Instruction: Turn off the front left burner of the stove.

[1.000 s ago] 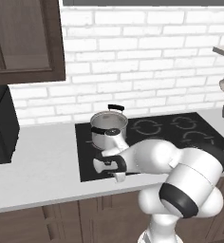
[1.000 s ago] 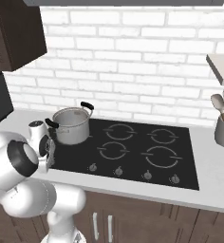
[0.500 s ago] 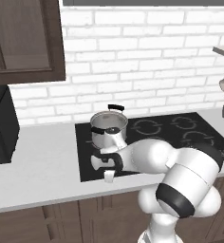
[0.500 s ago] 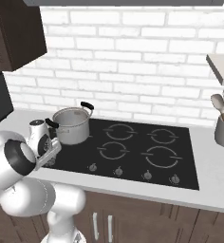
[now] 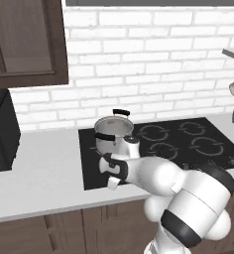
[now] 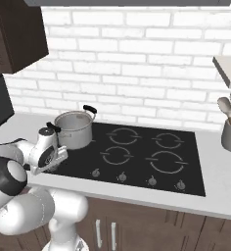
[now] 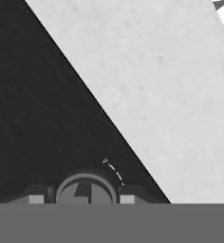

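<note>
Gripper (image 7: 81, 198) astride round knob (image 7: 86, 192) — glossy black stove (image 7: 38, 118).

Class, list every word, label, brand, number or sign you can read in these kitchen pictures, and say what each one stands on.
No readable words, brands or numbers.
Dashed white arc with a small triangle beside the knob on the stove, hand view: a dial marking, no text.
Grey ring markings on the stove's glass, base views: patterns, not writing.
Small marks by the row of knobs: too small to read.
</note>
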Available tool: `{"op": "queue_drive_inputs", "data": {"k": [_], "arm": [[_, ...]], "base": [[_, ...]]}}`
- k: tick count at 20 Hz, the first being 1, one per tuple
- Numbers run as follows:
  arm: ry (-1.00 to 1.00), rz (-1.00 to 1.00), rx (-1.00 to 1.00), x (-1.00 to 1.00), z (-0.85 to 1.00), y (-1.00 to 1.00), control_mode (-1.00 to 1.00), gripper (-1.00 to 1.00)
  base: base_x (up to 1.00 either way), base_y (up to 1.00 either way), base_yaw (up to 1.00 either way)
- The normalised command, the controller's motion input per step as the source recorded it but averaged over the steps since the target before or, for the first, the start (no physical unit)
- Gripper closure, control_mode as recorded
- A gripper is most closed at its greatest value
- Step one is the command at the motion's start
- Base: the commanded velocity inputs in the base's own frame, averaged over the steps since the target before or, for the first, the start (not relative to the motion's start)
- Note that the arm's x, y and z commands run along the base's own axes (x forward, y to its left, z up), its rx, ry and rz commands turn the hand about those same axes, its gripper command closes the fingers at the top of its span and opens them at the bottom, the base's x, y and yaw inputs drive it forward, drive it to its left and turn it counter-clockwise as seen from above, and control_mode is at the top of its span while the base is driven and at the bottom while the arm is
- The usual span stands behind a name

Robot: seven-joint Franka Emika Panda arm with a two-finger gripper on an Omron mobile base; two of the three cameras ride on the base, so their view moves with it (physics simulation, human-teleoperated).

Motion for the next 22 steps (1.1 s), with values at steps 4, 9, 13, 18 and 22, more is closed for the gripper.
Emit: {"op": "queue_drive_inputs", "data": {"k": [4, 9, 13, 18, 22], "arm": [[-0.03, -0.71, 0.05, -0.16, -0.36, -0.1, -1.0, 1.0], [0.0, -0.7, 0.0, 0.4, -0.36, 0.04, -1.0, 1.0], [0.0, -0.65, 0.0, 0.47, -0.39, 0.09, -1.0, 1.0], [0.0, -0.76, 0.01, -0.02, -0.51, -0.03, -1.0, 1.0], [0.0, -0.8, 0.07, -0.27, -0.46, -0.27, -1.0, 1.0]], "base": [[0.0, 0.0, 0.0], [0.0, 0.0, 0.0], [0.0, 0.0, 0.0], [0.0, 0.0, 0.0], [0.0, 0.0, 0.0]]}}
